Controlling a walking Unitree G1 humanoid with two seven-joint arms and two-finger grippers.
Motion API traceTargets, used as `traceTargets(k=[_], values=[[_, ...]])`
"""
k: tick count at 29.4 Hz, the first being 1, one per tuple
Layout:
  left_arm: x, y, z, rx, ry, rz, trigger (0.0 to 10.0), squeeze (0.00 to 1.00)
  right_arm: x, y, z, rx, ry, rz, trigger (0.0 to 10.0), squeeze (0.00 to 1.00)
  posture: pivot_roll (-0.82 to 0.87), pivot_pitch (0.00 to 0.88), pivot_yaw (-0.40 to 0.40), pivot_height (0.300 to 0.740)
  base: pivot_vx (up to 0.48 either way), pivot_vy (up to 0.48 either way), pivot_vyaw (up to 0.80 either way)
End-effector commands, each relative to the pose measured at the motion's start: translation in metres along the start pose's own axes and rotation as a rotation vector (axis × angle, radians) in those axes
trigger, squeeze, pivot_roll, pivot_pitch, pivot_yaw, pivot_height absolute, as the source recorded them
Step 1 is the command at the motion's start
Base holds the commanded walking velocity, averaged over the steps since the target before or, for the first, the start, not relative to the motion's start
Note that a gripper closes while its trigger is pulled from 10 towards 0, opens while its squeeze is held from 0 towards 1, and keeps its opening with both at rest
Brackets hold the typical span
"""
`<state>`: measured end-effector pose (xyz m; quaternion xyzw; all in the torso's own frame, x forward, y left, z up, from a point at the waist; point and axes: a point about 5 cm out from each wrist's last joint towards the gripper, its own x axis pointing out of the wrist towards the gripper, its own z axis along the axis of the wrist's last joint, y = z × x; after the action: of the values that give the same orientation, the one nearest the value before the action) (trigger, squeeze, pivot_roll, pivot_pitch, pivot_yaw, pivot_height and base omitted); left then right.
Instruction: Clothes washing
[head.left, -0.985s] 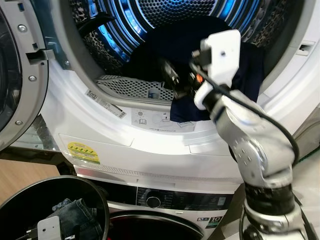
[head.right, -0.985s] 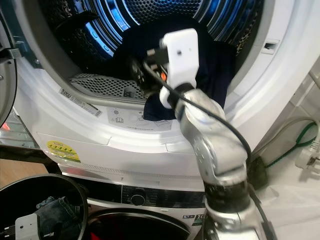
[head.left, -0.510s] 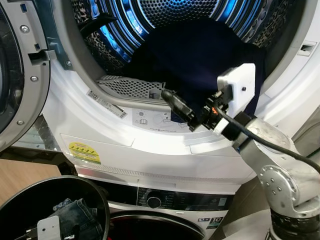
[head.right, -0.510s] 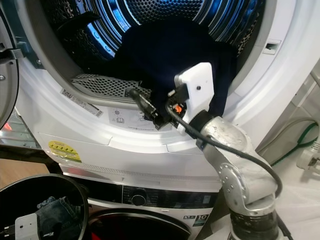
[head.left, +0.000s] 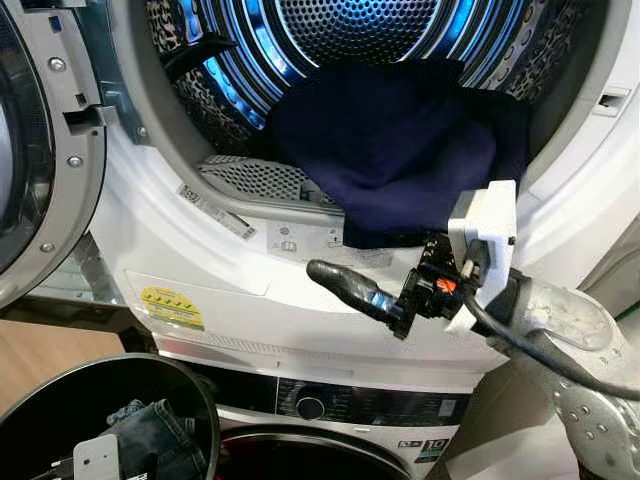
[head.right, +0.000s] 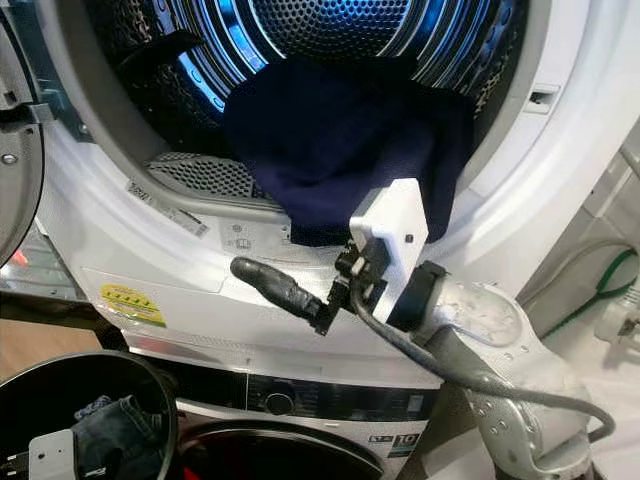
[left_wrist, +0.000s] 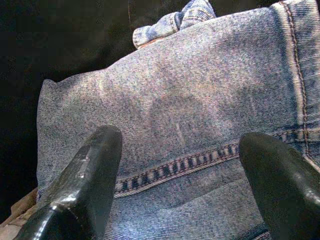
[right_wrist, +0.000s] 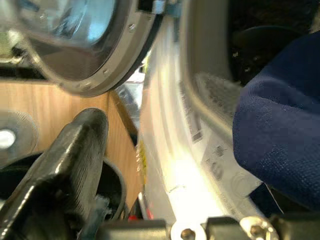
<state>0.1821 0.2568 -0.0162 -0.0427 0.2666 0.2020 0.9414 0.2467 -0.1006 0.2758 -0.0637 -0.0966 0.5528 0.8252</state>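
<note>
Right gripper (head.left: 345, 283) has withdrawn from the drum, empty; spread cannot be told. Near-left, left gripper (left_wrist: 182, 175), spread, hovers over blue denim jeans (left_wrist: 200, 115) in black basket (head.left: 60, 395). Farther, navy cloth garment (head.left: 400, 150) drapes over the drum lip; jeans remain unloaded.

right arm (head.left: 560, 320): silver | white wrist block | black cable, fingers
</note>
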Motion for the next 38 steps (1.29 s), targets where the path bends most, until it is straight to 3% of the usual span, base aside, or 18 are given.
traceTargets(k=[1,7,11,19,23,28,38], values=[[-0.003,-0.001,-0.009,0.005,0.031,-0.002,10.0,0.0,-0.002,0.003,-0.003,-0.023,0.024,0.02,10.0,0.0,0.05,0.0,-0.051,0.74,0.0,0.0,0.0],[-0.003,-0.002,-0.009,0.002,0.027,-0.003,10.0,0.0,0.0,-0.012,-0.016,-0.059,0.119,-0.108,10.0,0.0,0.05,0.0,-0.052,0.74,0.0,0.0,0.0],[-0.003,-0.002,-0.009,0.001,0.029,-0.002,10.0,0.0,0.0,-0.019,-0.015,-0.046,0.112,-0.163,10.0,0.0,0.05,0.0,-0.053,0.74,0.0,0.0,0.0],[-0.004,-0.003,-0.011,0.001,0.031,-0.009,10.0,0.0,0.0,-0.019,-0.022,0.008,0.143,-0.185,10.0,0.0,0.05,0.0,-0.058,0.74,0.0,0.0,0.0],[-0.004,-0.004,-0.011,-0.001,0.03,-0.012,10.0,0.0,-0.005,-0.013,-0.025,0.048,0.14,-0.136,10.0,0.0,0.06,0.0,-0.059,0.74,0.0,0.0,0.0],[-0.004,-0.004,-0.013,0.0,0.038,-0.019,10.0,0.0,-0.015,-0.002,-0.042,0.014,0.302,-0.04,10.0,0.0,0.05,0.0,-0.06,0.74,0.0,0.0,0.0],[-0.004,-0.004,-0.013,0.0,0.037,-0.021,10.0,0.0,-0.026,0.007,-0.063,-0.004,0.436,0.038,10.0,0.0,0.05,0.0,-0.057,0.74,0.0,0.0,0.0]])
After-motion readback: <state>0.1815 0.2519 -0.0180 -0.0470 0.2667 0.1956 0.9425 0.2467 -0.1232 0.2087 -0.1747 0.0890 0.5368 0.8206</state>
